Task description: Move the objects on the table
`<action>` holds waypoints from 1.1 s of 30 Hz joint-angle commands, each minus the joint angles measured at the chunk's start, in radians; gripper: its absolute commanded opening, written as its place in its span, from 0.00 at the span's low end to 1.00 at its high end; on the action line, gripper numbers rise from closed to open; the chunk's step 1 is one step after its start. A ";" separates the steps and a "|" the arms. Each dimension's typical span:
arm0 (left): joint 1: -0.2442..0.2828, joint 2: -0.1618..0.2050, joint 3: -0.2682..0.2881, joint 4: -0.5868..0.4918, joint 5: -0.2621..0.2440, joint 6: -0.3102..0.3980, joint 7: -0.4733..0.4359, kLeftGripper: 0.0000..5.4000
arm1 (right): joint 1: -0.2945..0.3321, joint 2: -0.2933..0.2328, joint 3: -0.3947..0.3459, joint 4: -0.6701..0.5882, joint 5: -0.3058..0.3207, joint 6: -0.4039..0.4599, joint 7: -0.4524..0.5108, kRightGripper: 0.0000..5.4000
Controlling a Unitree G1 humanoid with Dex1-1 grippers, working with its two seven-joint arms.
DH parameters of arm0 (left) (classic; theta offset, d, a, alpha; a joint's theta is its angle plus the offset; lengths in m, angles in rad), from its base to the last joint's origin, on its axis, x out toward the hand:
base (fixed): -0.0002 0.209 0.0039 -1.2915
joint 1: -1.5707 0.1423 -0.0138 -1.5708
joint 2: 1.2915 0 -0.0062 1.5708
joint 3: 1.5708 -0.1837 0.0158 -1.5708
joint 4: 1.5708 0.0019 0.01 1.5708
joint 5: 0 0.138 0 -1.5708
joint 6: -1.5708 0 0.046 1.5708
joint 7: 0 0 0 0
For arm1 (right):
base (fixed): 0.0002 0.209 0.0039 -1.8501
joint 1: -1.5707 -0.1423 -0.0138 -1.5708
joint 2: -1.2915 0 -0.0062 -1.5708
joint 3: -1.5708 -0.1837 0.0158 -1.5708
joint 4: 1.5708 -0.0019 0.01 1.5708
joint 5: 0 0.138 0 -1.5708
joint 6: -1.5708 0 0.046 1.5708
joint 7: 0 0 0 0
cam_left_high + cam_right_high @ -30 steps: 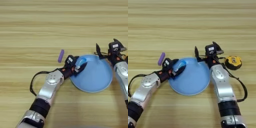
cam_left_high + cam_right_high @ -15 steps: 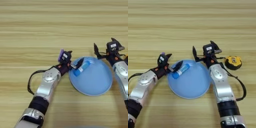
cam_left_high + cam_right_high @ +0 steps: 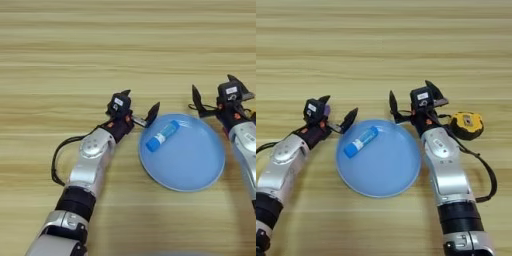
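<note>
A blue-and-white tube with a blue cap lies on the left part of the round light-blue plate. My left gripper is open just off the plate's left rim, holding nothing, a little clear of the tube. A bit of the purple stick shows behind that gripper's head on the table. My right gripper is open at the plate's upper right rim, with nothing between its fingers.
A yellow and black tape measure lies on the table to the right of my right forearm. A black cable loops beside my left arm.
My left gripper let go of the tube, which now lies on the plate. The gripper opened and drew back left past the plate's rim. The right arm barely moved.
</note>
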 commanded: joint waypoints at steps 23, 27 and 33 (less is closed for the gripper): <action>-0.244 0.118 0.238 0.483 -0.010 -0.363 0.236 1.00 | 0.018 -0.040 -0.093 0.061 0.018 -0.029 -0.039 1.00; -0.266 0.133 0.264 0.545 -0.009 -0.388 0.264 1.00 | 0.013 -0.056 -0.114 0.115 0.004 -0.059 -0.058 1.00; -0.284 0.139 0.283 0.595 -0.007 -0.406 0.277 1.00 | 0.024 -0.094 -0.149 0.169 -0.028 -0.110 -0.115 1.00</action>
